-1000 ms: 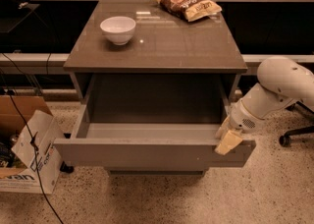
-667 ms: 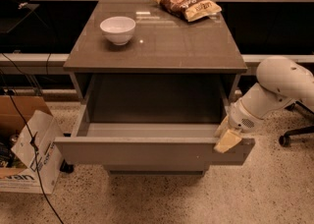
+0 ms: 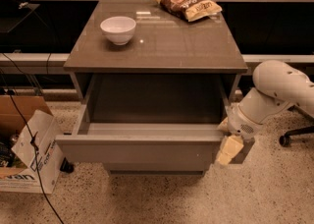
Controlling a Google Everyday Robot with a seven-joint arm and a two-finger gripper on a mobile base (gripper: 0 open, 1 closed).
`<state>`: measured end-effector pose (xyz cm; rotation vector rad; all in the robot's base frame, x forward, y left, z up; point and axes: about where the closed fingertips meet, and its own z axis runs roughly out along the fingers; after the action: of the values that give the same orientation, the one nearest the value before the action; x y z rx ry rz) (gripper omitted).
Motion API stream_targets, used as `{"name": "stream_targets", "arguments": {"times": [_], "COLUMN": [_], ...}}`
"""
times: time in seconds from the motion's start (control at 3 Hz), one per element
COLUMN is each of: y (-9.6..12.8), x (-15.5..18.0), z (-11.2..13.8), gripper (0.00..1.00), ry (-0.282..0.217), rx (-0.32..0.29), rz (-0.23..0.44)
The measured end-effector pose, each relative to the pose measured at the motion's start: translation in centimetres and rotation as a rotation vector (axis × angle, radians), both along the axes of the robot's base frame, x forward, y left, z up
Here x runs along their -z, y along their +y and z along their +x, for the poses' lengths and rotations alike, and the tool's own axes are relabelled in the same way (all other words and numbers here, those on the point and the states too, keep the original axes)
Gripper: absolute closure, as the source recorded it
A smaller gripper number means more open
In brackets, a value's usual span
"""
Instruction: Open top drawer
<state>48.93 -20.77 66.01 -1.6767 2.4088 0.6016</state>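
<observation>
Your gripper (image 3: 228,150) sits at the right front corner of the top drawer (image 3: 140,153). The front panel runs leftward from it. It is open, not gripping.

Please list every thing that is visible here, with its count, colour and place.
cabinet: one, grey-brown, centre
top drawer: one, grey, pulled out, nothing visible inside
bowl: one, white, on the cabinet top, left side
snack bag: one, brown and yellow, on the cabinet top, back right
cardboard box: one, brown and white, on the floor at left
chair wheel: one, black, far right
arm: one, white, right
gripper: one, cream, at the drawer's front right corner
</observation>
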Motion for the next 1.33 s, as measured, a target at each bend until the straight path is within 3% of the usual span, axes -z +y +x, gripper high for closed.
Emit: {"name": "stream_targets", "arguments": {"times": [0.67,1.0,1.33], "y": [-0.7,-1.1,-1.1], "x": [0.0,-0.6,-0.6], "z": [-5.4,-7.2,-7.2], "gripper": [0.0,0.17,0.4], "ry": [0.097,0.119,0.119], "rx": [0.03,0.056,0.056], "rz": [0.001,-0.004,-0.004]}}
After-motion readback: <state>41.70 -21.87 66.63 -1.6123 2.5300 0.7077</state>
